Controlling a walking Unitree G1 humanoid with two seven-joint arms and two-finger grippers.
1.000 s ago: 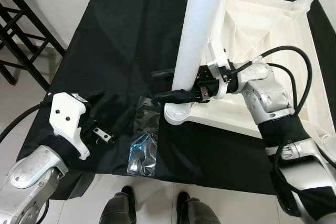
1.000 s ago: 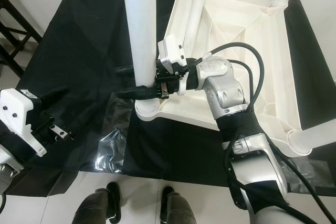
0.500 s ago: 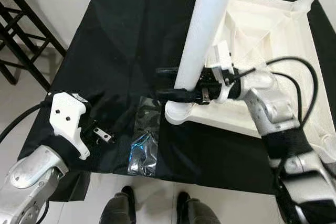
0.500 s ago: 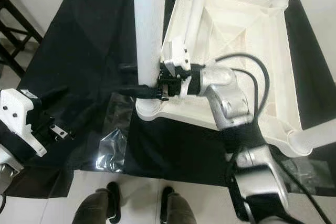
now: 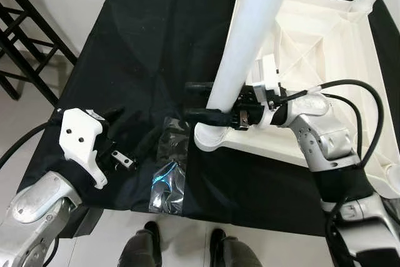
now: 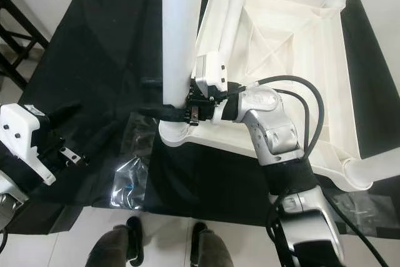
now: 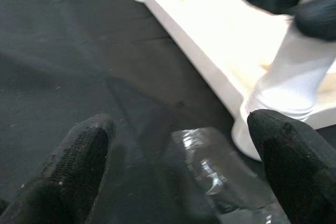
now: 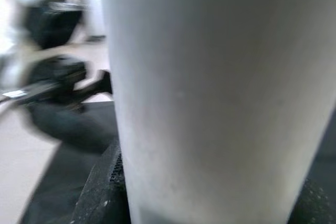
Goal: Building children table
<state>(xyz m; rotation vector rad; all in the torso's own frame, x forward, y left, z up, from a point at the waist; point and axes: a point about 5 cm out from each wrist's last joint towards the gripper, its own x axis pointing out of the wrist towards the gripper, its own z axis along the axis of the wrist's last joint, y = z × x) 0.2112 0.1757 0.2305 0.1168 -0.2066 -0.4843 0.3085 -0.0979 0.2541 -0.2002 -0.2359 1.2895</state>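
A white children's table lies upside down on a black cloth, its legs pointing up. My right gripper is shut on the nearest leg just above its base, one black finger on each side. Close up, that leg is pressed between the fingers. My left gripper hovers above the cloth's left side, open and holding nothing. Its fingers stand wide apart, facing a clear plastic bag and the leg's base.
The crumpled plastic bag lies between the two grippers near the cloth's front edge. A black rack stands at the far left. A person's shoes are on the floor by the near edge. Other table legs rise further back.
The held leg's top has swung a little to the right and my right forearm has shifted with it, still gripping. The left arm has stayed put.
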